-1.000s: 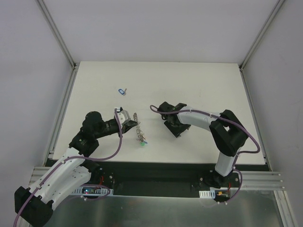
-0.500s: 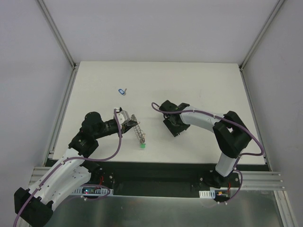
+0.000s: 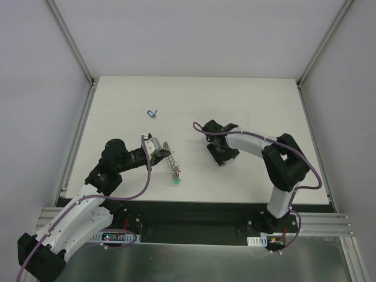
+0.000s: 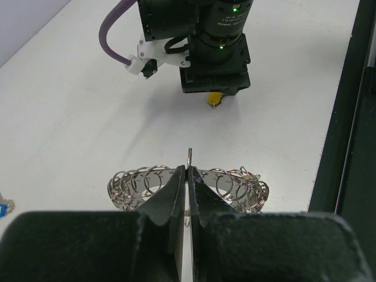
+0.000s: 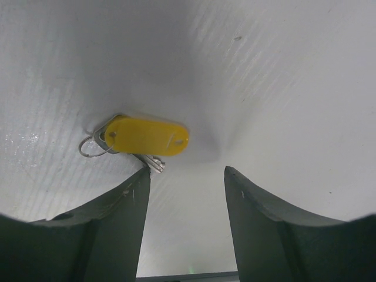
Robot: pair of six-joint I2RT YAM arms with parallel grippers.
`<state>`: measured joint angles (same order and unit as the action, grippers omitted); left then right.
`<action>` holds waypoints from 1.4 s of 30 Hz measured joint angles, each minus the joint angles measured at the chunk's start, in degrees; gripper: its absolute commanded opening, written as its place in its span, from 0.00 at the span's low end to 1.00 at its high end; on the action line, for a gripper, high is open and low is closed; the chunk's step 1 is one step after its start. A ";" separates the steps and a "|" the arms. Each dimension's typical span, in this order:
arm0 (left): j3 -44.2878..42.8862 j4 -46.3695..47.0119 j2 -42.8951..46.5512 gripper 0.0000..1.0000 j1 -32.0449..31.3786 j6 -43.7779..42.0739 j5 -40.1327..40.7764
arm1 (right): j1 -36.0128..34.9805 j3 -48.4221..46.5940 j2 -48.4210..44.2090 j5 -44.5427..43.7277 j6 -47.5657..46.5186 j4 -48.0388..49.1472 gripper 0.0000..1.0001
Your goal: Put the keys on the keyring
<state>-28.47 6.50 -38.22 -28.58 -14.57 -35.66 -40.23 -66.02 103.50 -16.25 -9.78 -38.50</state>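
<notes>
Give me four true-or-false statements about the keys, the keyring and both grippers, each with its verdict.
1. The left gripper is shut on the keyring. True.
2. The right gripper is clamped on the yellow-tagged key. False: its jaws stand open, and the key lies on the table just beyond the fingertips.
3. The blue-tagged key lies alone on the table, apart from both grippers. True.
4. The green-tagged key lies beside the blue-tagged key. False: it sits at the near end of the keyring's wire loops, well away from the blue one.
</notes>
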 measured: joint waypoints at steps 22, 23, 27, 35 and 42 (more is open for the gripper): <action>0.00 0.00 -0.37 0.00 -0.35 -0.02 0.26 | 7.41 -10.43 7.67 -1.46 -7.26 0.28 0.57; 0.00 0.00 -0.37 0.00 -0.35 -0.02 0.26 | 7.58 -10.43 7.67 -1.40 -7.43 0.57 0.56; 0.00 0.00 -0.37 0.00 -0.35 -0.02 0.28 | 8.13 -7.15 4.85 -0.83 -7.28 3.80 0.54; 0.00 0.00 -0.33 0.00 -0.42 -0.02 0.33 | 8.20 9.14 -14.75 3.28 2.49 11.87 0.53; 0.00 -0.04 -0.09 0.00 -1.79 -0.02 1.92 | 3.87 14.51 -21.49 2.78 15.98 18.64 0.50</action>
<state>-28.47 6.46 -38.30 -30.37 -14.59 -33.74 -36.36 -51.51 82.02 -13.47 6.20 -19.86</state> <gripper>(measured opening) 0.007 0.518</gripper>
